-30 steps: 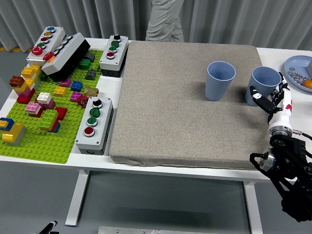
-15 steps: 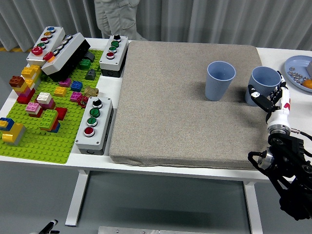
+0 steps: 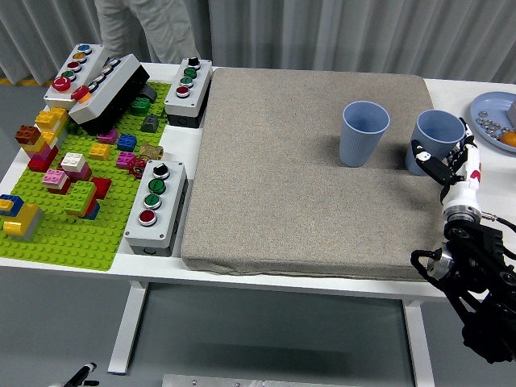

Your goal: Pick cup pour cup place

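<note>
While the black fingers (image 3: 427, 165) are curled against its near side, the right-hand blue cup (image 3: 436, 140) is not yet visibly lifted.

At right of frame, beside the second blue cup (image 3: 363, 131) on the grey mat (image 3: 298, 177), the right hand (image 3: 447, 165) is barely shifted over the last second; whether the grasp is closed cannot be told. Behind the table at upper left, a person (image 3: 141, 28) has walked leftward. Lifting is judged still pending.

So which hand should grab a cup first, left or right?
Right. The right hand is already at the right cup, fingers against its near side, though a closed grasp isn't clear. The left hand only just shows at the bottom edge of view.
</note>
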Tool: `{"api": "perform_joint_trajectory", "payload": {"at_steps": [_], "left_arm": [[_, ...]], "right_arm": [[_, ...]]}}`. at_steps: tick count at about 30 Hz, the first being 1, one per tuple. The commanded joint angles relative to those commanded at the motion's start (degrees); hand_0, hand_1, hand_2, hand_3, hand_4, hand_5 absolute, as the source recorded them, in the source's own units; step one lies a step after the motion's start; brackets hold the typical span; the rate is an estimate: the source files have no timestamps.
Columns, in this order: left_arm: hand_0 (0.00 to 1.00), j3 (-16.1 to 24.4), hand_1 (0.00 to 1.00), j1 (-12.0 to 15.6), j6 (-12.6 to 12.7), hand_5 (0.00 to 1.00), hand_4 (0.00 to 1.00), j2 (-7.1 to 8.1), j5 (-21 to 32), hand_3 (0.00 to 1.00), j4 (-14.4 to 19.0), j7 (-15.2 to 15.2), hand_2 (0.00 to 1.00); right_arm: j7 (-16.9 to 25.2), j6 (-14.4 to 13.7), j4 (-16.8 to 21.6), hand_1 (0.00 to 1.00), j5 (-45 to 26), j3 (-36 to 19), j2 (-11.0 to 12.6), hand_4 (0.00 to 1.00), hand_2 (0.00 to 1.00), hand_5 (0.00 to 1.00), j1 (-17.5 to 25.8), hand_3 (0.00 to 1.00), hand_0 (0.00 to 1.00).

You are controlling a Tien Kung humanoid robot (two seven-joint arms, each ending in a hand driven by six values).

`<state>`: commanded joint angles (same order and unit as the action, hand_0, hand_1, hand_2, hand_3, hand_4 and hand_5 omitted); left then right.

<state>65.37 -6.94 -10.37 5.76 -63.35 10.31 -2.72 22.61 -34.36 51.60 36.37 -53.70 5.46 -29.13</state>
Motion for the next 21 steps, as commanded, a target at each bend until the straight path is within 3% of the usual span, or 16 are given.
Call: {"api": "perform_joint_trajectory", "payload": {"at_steps": [21], "left_arm": [[0.839, -0.72, 0.798, 0.08, -0.13, 0.988, 0.634, 0.04, 0.32, 0.792, 0.00, -0.03, 0.880]], "right_arm": [[0.11, 0.49, -1.37, 0.889, -0.37, 0.55, -0.43, 0.832, 0.998, 0.192, -0.15, 0.955, 0.939]]}}
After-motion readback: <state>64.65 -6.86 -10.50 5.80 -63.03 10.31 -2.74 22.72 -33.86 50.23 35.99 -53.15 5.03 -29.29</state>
